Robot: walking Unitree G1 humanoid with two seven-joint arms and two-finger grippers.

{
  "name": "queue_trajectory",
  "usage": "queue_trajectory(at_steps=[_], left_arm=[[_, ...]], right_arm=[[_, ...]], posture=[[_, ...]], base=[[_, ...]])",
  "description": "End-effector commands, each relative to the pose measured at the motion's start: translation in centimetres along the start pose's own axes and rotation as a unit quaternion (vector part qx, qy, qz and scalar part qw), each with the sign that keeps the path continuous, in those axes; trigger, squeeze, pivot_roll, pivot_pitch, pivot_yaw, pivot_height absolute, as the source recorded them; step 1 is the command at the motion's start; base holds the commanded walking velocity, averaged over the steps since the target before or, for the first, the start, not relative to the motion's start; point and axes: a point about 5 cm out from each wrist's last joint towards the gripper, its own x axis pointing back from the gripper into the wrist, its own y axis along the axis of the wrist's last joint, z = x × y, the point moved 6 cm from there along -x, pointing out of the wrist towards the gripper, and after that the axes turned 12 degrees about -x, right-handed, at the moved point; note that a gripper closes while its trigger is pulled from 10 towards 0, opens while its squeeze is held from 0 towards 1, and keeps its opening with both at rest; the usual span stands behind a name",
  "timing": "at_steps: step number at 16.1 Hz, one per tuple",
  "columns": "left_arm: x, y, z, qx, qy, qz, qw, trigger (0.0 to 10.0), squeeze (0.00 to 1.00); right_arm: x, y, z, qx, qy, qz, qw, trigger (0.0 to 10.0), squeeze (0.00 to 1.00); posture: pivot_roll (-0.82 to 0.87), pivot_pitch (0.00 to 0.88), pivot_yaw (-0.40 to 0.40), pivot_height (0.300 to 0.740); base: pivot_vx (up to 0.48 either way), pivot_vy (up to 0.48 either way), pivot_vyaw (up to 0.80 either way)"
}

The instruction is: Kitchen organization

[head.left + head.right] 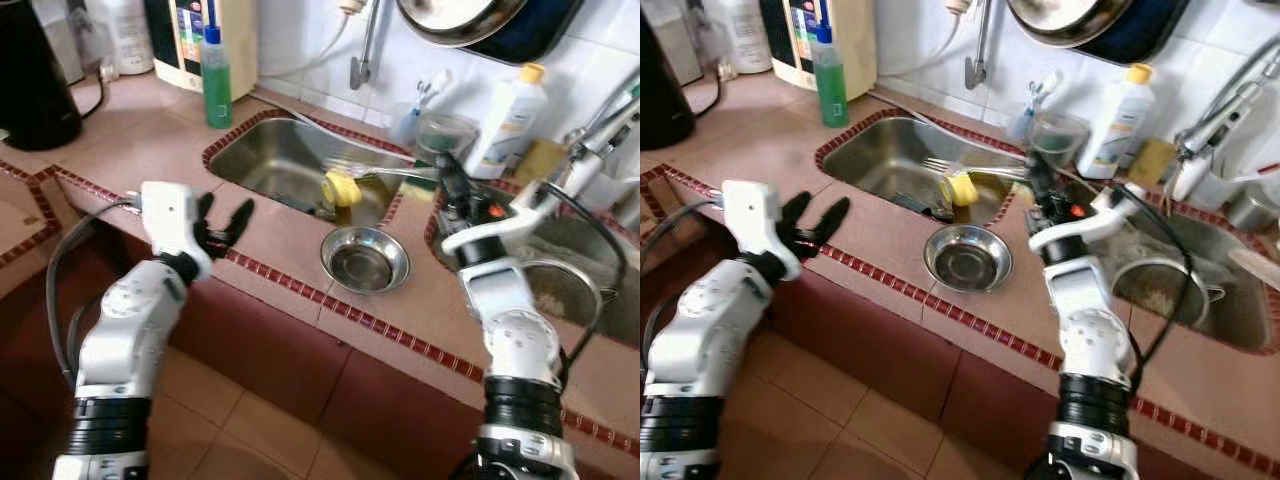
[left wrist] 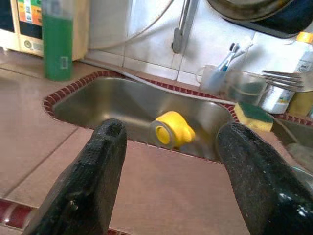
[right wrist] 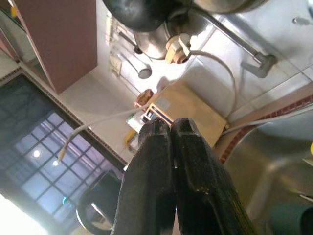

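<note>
Left gripper (image 1: 225, 222), fingers spread wide and holding nothing, hovers over the counter just short of the sink (image 1: 262, 150). Right gripper (image 3: 169, 128) has its 2 fingers pressed together, holding a fork, beside the sink's far corner. A yellow cup (image 2: 172, 129) lies tipped inside the sink, mouth toward the left gripper.

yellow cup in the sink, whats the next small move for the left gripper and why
Probably ease the left gripper forward over the counter edge toward the yellow cup. Its fingers are open and the left wrist view shows the cup lying on its side in the sink, framed between them but still well ahead. The right gripper is shut and raised.
</note>
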Motion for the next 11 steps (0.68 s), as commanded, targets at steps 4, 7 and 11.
queue_trajectory(at_steps=[4, 7, 11], left_arm=[[-0.53, 0.09, -1.08, -0.002, -0.017, 0.003, 1.000, 10.0, 0.00], [-0.48, -0.04, -1.12, -0.003, -0.017, 0.005, 1.000, 10.0, 0.00], [-0.42, -0.05, -1.07, -0.005, -0.018, 0.006, 1.000, 10.0, 0.00]], right_arm=[[0.11, 1.38, 0.31, 0.007, 0.007, -0.018, 1.000, 10.0, 0.00], [0.14, 1.35, 0.28, 0.007, 0.007, -0.017, 1.000, 10.0, 0.00], [0.12, 1.28, 0.28, 0.005, 0.007, -0.018, 1.000, 10.0, 0.00]], posture=[[0.04, 0.000, -0.107, 0.740], [0.04, 0.000, -0.108, 0.740], [0.04, 0.000, -0.106, 0.740]], base=[[0.000, 0.295, 0.00], [0.000, 0.298, 0.00], [0.000, 0.301, 0.00]])
